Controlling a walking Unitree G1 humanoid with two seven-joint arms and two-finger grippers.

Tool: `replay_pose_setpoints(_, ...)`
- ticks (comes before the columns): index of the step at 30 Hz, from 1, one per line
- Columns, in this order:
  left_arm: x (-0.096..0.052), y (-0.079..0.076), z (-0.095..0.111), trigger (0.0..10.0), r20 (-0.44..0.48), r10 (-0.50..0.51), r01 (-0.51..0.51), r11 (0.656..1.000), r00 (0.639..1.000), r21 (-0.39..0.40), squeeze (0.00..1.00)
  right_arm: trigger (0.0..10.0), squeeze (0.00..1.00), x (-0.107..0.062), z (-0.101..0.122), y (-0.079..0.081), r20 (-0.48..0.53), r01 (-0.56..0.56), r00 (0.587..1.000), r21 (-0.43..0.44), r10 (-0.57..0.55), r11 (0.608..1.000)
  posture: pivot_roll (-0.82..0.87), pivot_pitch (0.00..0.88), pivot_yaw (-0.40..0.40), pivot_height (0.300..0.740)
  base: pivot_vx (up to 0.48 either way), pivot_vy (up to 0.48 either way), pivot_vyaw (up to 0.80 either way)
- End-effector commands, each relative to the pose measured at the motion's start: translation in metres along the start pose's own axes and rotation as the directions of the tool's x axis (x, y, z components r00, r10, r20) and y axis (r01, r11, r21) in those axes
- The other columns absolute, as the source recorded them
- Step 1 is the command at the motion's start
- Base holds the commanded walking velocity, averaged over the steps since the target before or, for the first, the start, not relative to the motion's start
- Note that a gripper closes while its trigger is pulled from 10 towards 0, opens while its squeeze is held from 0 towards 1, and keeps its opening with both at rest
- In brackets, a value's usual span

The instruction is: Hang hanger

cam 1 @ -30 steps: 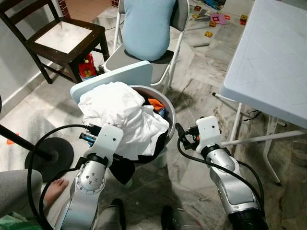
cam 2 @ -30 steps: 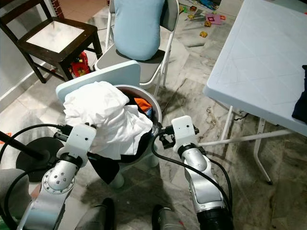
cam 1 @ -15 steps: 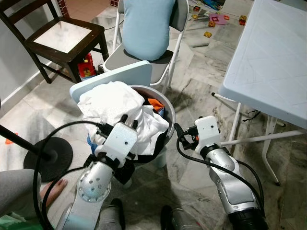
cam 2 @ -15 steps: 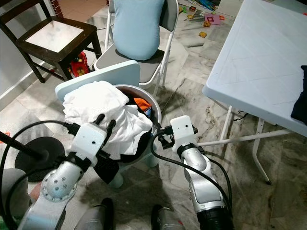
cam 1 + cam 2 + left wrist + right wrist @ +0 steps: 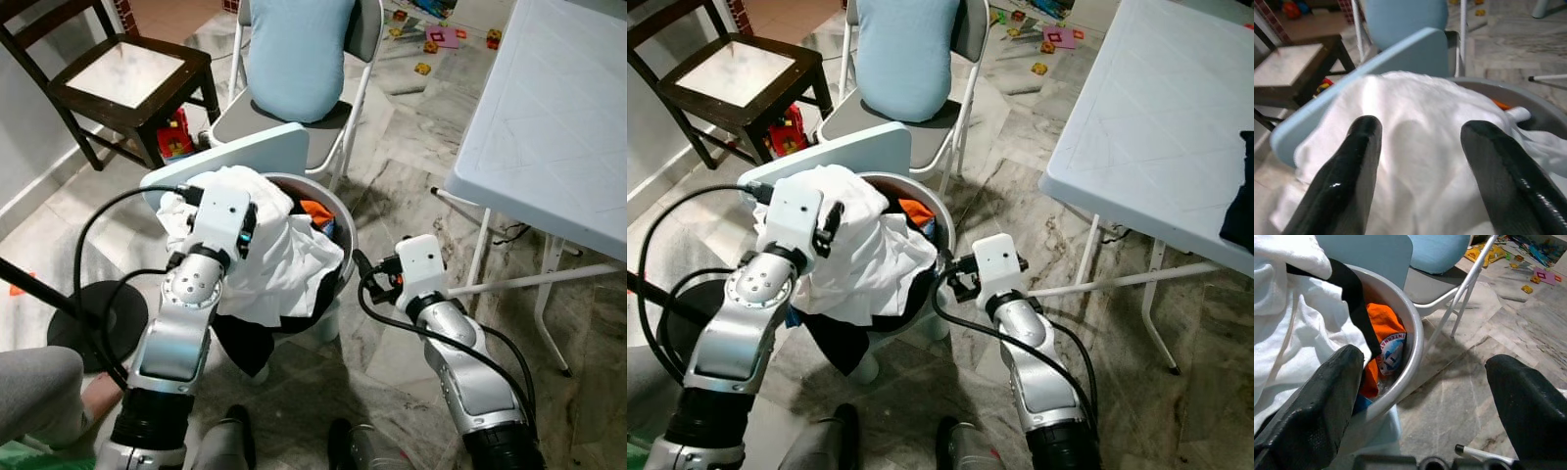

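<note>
the left gripper (image 5: 1418, 161) hangs just above the heap of white cloth (image 5: 284, 250), its two black fingers (image 5: 1347, 186) spread wide with nothing between them; in the left eye view its arm rises through the left-centre of the frame. the white cloth spills over the rim of a round grey laundry tub (image 5: 338, 217) at the middle of the picture, with an orange garment (image 5: 1385, 340) and a black strip of fabric (image 5: 1354, 291) tucked inside beside it. a pale blue board (image 5: 257, 152) leans across the tub's far edge. the right gripper (image 5: 1425, 401) sits right of centre, beside the tub's outer wall, fingers also held well apart and holding nothing. i can't make out a hanger anywhere among the laundry. behind the tub, top centre, stands a folding chair (image 5: 355, 59) with a light blue cushion (image 5: 299, 49); a dark wooden chair (image 5: 118, 78) fills the upper left, and a white plastic table (image 5: 554, 127) takes the right side. small toys (image 5: 431, 44) lie scattered on the marble floor (image 5: 411, 147) near the top edge. a person's bare foot (image 5: 103, 392) shows at the lower left, near a black round stand base (image 5: 83, 328).
</note>
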State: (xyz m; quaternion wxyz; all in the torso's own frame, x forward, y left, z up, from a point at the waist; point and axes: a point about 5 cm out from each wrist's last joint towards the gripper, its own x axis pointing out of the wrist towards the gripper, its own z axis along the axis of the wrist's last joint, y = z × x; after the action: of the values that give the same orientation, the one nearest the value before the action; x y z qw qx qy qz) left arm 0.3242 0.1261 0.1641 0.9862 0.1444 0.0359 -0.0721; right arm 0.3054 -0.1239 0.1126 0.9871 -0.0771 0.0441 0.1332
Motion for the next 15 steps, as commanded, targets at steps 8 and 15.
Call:
replay_pose_setpoints(8, 0.007, -0.02, 0.014, 10.0, 0.04, -0.094, 0.091, 0.993, 0.995, 0.081, 1.0, 10.0, 0.0, -0.008, -0.004, -0.004, -0.01, -0.005, 1.0, 0.009, 0.005, 1.0, 0.01, 0.228, -0.063, 0.74, 0.0, 0.0, 0.0)
replay_pose_setpoints(15, 0.003, -0.027, -0.002, 4.4, -0.036, -0.147, 0.15, 0.979, 0.989, 0.138, 0.0, 10.0, 0.0, -0.006, 0.0, 0.0, -0.003, -0.011, 1.0, 0.012, 0.011, 1.0, 0.01, 0.231, -0.061, 0.74, 0.0, 0.0, 0.0)
